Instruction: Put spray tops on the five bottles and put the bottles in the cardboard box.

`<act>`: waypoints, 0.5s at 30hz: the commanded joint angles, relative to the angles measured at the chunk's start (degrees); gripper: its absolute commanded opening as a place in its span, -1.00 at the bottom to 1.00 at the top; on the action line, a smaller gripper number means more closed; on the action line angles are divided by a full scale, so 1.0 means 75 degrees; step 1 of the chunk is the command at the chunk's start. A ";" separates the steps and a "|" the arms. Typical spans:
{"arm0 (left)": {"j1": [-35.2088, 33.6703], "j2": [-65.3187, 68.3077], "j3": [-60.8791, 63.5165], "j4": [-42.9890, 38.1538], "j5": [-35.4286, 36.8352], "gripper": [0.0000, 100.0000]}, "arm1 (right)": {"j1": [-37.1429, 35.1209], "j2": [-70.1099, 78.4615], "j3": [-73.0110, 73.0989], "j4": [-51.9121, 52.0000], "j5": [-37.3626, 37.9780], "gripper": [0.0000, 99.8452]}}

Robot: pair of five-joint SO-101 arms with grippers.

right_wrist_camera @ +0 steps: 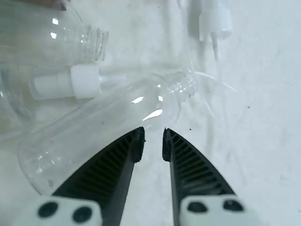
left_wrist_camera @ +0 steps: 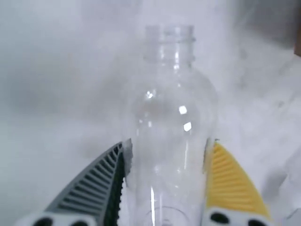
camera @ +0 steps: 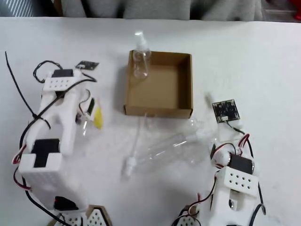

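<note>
Closest to the lens, the left gripper (left_wrist_camera: 167, 147) is seen pinching a held bottle (left_wrist_camera: 175, 103) by its body, one finger grey, the other yellow. Its neck is open and uncapped. From above, this grip is placed left of the box, near the tabletop (camera: 263, 56).

At the middle of the tabletop the box (camera: 157, 111) is set, open-topped. One capped bottle (camera: 141, 63) is lodged at its far left corner, body apparently inside and spray head past the rim.

Between the box and the right arm, loose bottles (camera: 176, 147) are left lying on their sides, all uncapped. The right gripper (right_wrist_camera: 153, 137) is held just beside the nearest of them, its fingers almost pressed together with nothing between.

A spray top (right_wrist_camera: 70, 84) is lodged between two of these bottles, and a second spray top (right_wrist_camera: 214, 22) is laid farther off.

Capping of the held bottle is judged to be the step in hand, with four bottles left to finish. For the next move, the right gripper would have to be spread, a spray top taken up, and its tube fed into the open neck while the bottle is kept steady.
</note>
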 commanded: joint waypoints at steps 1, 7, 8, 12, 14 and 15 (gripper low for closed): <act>0.0006 -0.1026 -0.0012 0.0527 -0.0070 -0.43 | -0.0158 0.0088 0.0059 0.0006 0.0082 -0.87; -0.0053 -0.1248 0.0059 0.0961 -0.0082 -0.20 | -0.0158 0.0088 0.0059 0.0006 0.0082 -0.87; -0.0053 -0.1237 0.0070 0.0973 -0.0105 -0.20 | -0.0158 0.0088 0.0059 0.0006 0.0082 -0.87; -0.0053 -0.1131 0.0023 0.0973 -0.0316 -0.20 | -0.0158 0.0088 0.0059 0.0006 0.0082 -0.87; -0.0053 -0.1131 0.0000 0.0973 -0.0328 -0.20 | -0.0158 0.0088 0.0059 0.0006 0.0082 -0.87; -0.0029 -0.1143 0.0000 0.0973 -0.0328 -0.20 | -0.0158 0.0088 0.0059 0.0006 0.0082 -0.87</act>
